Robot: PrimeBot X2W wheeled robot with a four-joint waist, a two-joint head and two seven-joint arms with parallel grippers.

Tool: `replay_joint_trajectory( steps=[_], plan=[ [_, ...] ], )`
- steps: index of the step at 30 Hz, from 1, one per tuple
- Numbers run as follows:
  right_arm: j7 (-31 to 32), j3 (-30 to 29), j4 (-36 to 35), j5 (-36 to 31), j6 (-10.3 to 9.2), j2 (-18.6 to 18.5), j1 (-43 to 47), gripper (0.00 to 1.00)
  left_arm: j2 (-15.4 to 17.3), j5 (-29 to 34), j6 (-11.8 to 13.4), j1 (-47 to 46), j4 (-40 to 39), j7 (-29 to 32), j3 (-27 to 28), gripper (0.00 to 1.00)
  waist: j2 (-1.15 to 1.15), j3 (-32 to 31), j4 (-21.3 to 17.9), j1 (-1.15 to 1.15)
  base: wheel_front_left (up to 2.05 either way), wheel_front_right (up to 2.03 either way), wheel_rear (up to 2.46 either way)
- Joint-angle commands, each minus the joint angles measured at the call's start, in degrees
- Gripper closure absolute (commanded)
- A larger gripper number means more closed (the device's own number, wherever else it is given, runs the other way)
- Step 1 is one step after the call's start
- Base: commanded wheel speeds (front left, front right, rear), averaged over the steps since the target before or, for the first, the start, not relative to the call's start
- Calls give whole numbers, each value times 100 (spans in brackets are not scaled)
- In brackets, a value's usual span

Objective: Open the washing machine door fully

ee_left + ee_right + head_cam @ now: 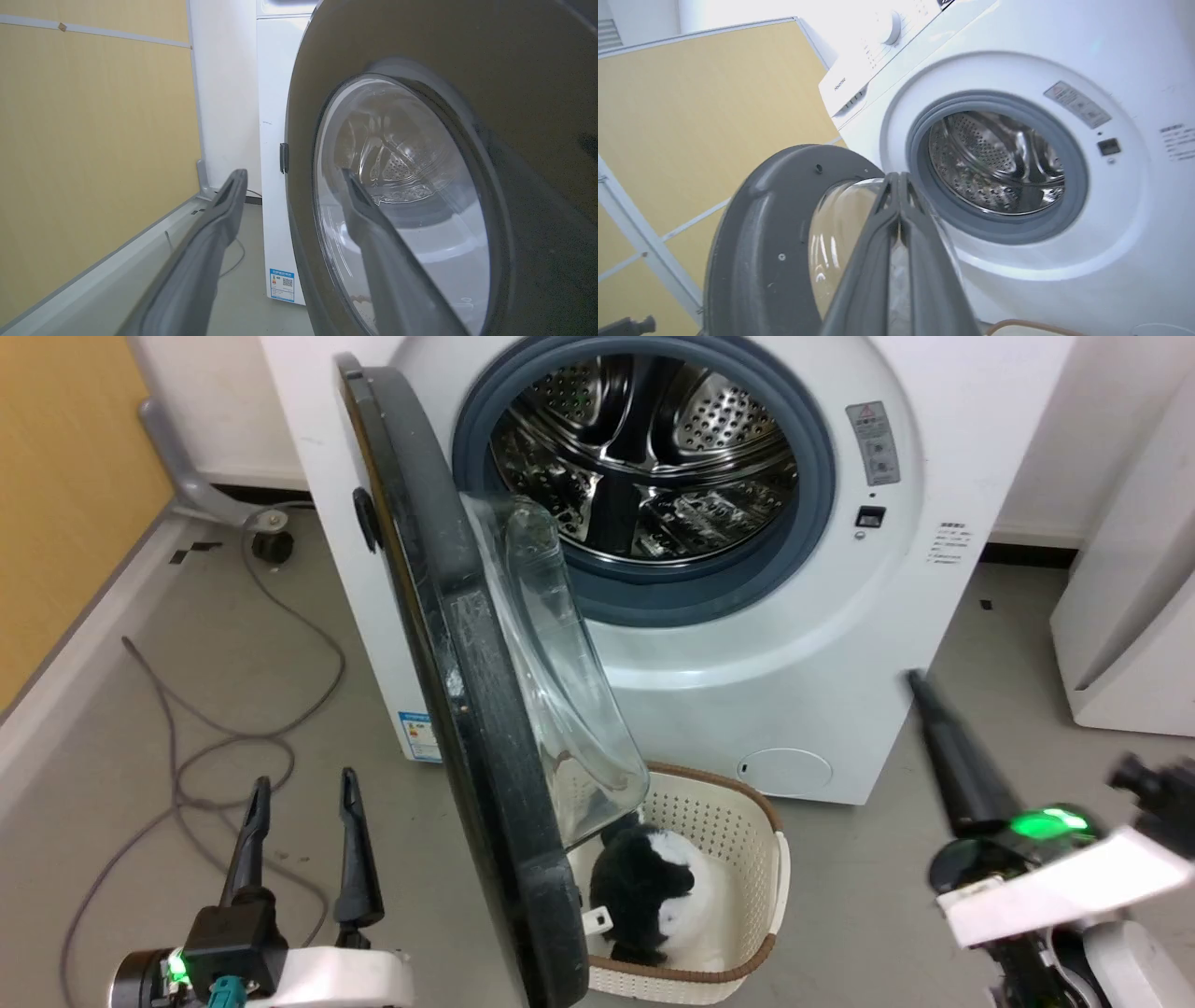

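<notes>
The white washing machine (747, 644) shows its steel drum (653, 448) inside a grey gasket. The black washing machine door (467, 709) stands swung out on its left hinge, edge-on toward me, its clear glass bowl (560, 691) bulging right. My left gripper (301, 793) is open at the lower left, left of the door and apart from it. In the left wrist view the left gripper (293, 175) faces the door's glossy outer face (420, 56). My right gripper (917, 683) is shut on nothing, right of the door. From the right wrist, the right gripper (899, 177) points at the door's grey inner face (761, 233).
A cream basket (775, 859) with a black-and-white plush toy (653, 887) sits on the floor under the door. A grey cable (187, 747) loops over the floor at left, by a yellow wall (65, 476). Another white appliance (1130, 616) stands at right.
</notes>
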Motion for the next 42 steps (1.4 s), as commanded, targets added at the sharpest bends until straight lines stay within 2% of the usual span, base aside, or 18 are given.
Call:
replay_joint_trajectory(
  steps=[1, 3, 6, 8, 13, 14, 19, 26, 27, 28, 29, 38, 42],
  plan=[
    [-472, -47, 226, -424, 6, -83, 36, 100, 8, 41, -38, 90, 3, -30, 34, 0, 0, -46, -64, 0, 0, 0, 0],
    [-797, -239, 555, -1077, 6, -112, 64, 100, 8, 50, -46, 137, -8, -30, 49, 0, 0, -79, -116, 0, 0, 0, 0],
    [-887, -774, 858, -2417, 6, -8, 123, 100, 8, 53, -37, 201, -28, -30, 48, 0, 0, -113, -197, 0, 0, 0, 0],
    [-891, -1156, 826, -3379, 6, 202, 259, 100, 8, 48, -28, 216, -33, -30, 33, 0, 0, -120, -232, 0, 0, 0, 0],
    [-893, -1687, 822, -4835, 6, 703, 823, 99, 8, 31, -7, 236, -18, -30, 2, 0, 0, -167, -301, 0, 0, 0, 0],
    [-894, -1986, 935, -5133, 6, 1003, 1139, 0, 8, 19, -10, 250, 1, -30, -13, 0, 0, -201, -327, 0, 0, 0, 0],
    [-894, -2216, 1057, -5374, 6, 1220, 1514, 0, 8, -14, -47, 277, 51, -30, -26, 0, 0, -258, -360, 0, 0, 0, 0],
    [-894, -2275, 1164, -5466, 6, 1329, 1688, 0, 8, -96, -71, 275, 153, -30, -4, 0, 0, -292, -337, 0, 0, 0, 0],
    [-894, -2292, 1166, -5493, 6, 1335, 1693, 0, 8, -83, -73, 272, 184, -30, 7, 17, 0, -292, -330, 0, 0, 0, 0],
    [-895, -2300, 1168, -5516, 6, 1339, 1696, 0, 8, -60, -83, 267, 214, -30, 14, 85, 0, -292, -325, 0, 0, 0, 0],
    [-895, -2305, 1173, -5533, 6, 1343, 1695, 0, 8, -59, -103, 256, 235, -30, 30, 100, 0, -290, -321, 0, 0, 0, 0],
    [-895, -2314, 1160, -5506, 6, 1351, 1620, 0, 54, 61, -71, -78, -190, -30, 472, 100, 0, -257, -284, 0, 0, 0, 0],
    [-895, -2290, 1151, -5491, 6, 1352, 1600, 0, 118, 209, -60, -249, -663, -30, 560, 100, 0, -238, -283, 0, 0, 0, 0]
  ],
)
